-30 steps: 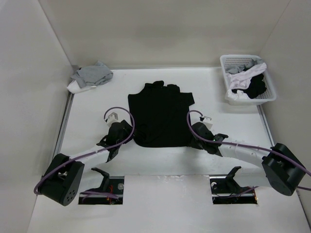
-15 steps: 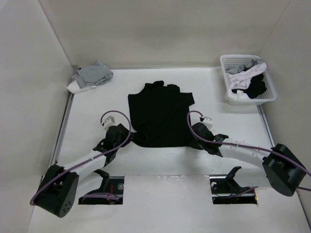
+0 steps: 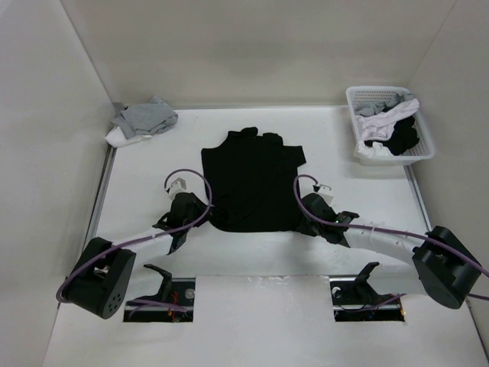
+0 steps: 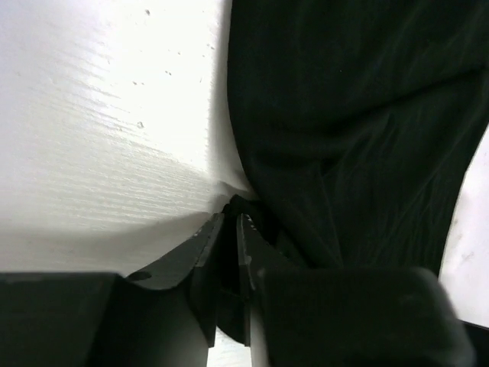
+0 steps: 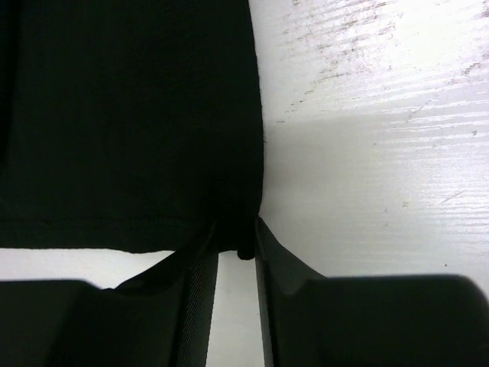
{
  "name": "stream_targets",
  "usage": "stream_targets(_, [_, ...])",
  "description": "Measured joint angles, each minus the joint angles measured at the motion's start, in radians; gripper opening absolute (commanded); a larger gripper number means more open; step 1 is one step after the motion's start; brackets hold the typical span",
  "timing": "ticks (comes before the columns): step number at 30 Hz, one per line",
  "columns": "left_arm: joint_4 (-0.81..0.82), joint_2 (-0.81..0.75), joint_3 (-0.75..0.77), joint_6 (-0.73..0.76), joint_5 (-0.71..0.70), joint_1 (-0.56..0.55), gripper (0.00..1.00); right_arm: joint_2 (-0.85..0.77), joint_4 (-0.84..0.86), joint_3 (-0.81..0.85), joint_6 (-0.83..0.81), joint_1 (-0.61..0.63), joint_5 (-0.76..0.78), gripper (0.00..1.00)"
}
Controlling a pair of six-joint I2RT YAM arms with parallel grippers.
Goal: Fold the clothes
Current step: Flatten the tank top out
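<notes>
**Twin Arms Pinching Shirt's Near Corners**

A black T-shirt is lying flat mid-table, white walls enclosing it. Both arms are reaching low and forward, the left gripper and right gripper each nipping a hem corner between narrow jaws.

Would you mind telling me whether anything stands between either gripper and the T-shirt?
Nothing visible does. The left gripper and the right gripper each have a near corner of the T-shirt between their fingers, and nothing lies on it.
</notes>
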Motion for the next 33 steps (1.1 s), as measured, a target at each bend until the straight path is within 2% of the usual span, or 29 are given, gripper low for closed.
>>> stream_targets(3, [-0.009, -0.015, -0.001, 0.005, 0.016, 0.002, 0.0, -0.001, 0.003, 0.0, 0.005, 0.0, 0.002, 0.08])
stream_targets(5, [-0.077, -0.107, -0.002, 0.004, 0.018, 0.006, 0.0, -0.02, 0.011, -0.006, 0.01, 0.004, 0.022, 0.05])
stream_targets(6, [-0.102, -0.173, 0.0, 0.005, 0.015, 0.009, 0.0, -0.044, 0.01, -0.009, 0.009, 0.007, 0.032, 0.04])
stream_targets(7, [-0.209, -0.301, 0.024, 0.007, -0.009, 0.014, 0.0, -0.072, 0.009, -0.012, 0.008, 0.007, 0.04, 0.04])
stream_targets(9, [-0.321, -0.439, 0.071, 0.014, -0.046, 0.015, 0.0, -0.166, 0.003, -0.013, -0.003, 0.001, 0.06, 0.04])
stream_targets(10, [-0.463, -0.542, 0.162, 0.033, -0.101, 0.012, 0.02, -0.26, 0.0, -0.013, -0.013, -0.016, 0.076, 0.04])
stream_targets(12, [-0.589, -0.637, 0.305, 0.055, -0.175, -0.003, 0.11, -0.373, 0.0, -0.01, -0.025, -0.048, 0.091, 0.05])
stream_targets(14, [-0.685, -0.688, 0.421, 0.062, -0.24, -0.034, 0.26, -0.446, -0.008, -0.006, -0.034, -0.077, 0.091, 0.05])
stream_targets(15, [-0.765, -0.725, 0.475, 0.047, -0.281, -0.086, 0.35, -0.481, -0.019, -0.006, -0.034, -0.095, 0.089, 0.05])
stream_targets(20, [-0.985, -0.738, 0.379, -0.023, -0.354, -0.215, 0.4, -0.499, -0.038, -0.084, -0.012, -0.1, 0.071, 0.04])
stream_targets(23, [-1.056, -0.715, 0.328, -0.045, -0.394, -0.242, 0.41, -0.5, -0.085, -0.13, 0.002, -0.1, 0.066, 0.04])
stream_targets(27, [-1.007, -0.623, 0.273, -0.058, -0.414, -0.248, 0.36, -0.507, -0.105, -0.13, 0.004, -0.106, 0.064, 0.04])
stream_targets(33, [-0.765, -0.377, 0.17, -0.072, -0.362, -0.271, 0.33, -0.496, -0.103, -0.129, 0.004, -0.114, 0.062, 0.05])
